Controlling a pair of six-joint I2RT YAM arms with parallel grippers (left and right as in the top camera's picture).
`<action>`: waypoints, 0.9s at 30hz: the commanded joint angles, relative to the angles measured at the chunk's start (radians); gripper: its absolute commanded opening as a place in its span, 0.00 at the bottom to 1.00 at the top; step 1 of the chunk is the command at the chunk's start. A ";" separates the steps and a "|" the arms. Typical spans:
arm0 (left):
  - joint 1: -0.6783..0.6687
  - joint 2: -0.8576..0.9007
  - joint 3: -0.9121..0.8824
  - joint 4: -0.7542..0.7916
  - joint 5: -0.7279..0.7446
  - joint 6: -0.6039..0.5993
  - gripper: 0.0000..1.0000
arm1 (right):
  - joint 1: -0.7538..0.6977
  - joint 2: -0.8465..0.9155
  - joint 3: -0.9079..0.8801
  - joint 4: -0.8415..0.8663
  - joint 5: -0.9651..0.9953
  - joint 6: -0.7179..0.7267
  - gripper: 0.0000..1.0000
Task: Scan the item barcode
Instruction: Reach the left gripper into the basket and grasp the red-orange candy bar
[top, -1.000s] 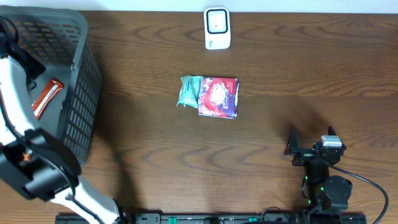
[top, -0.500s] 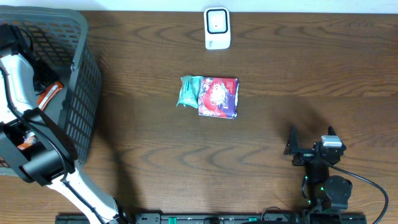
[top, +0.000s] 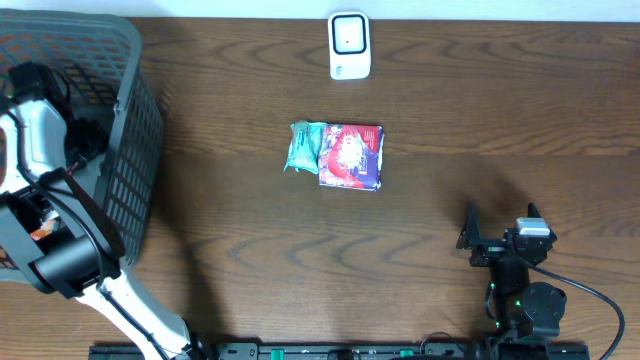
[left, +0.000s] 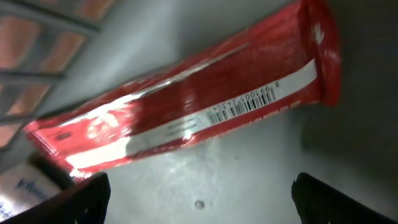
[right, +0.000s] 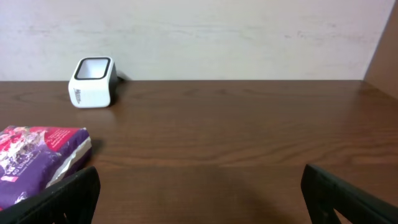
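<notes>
Left jaws, wide and empty inside a grey plastic mesh basket (top: 135, 120), face a long red foil-wrapped bar (left: 186, 106) just ahead, barcode (left: 242, 109) up. Right jaws gape empty. Glossy foil may slip if pinched off-centre.

The left arm (top: 38, 140) has white links and black joints; the right arm (top: 525, 300) is black with green lights.

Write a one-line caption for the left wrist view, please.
Open left gripper hovers over a red packet, its barcode visible, inside the grey basket.
</notes>
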 joint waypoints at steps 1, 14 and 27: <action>0.003 0.007 -0.041 0.050 -0.002 0.123 0.93 | 0.007 -0.003 -0.001 -0.004 0.001 -0.007 0.99; 0.008 0.007 -0.066 0.241 -0.002 0.148 0.98 | 0.007 -0.003 -0.001 -0.004 0.001 -0.008 0.99; 0.019 0.007 -0.209 0.423 -0.002 0.182 0.79 | 0.007 -0.003 -0.001 -0.004 0.001 -0.008 0.99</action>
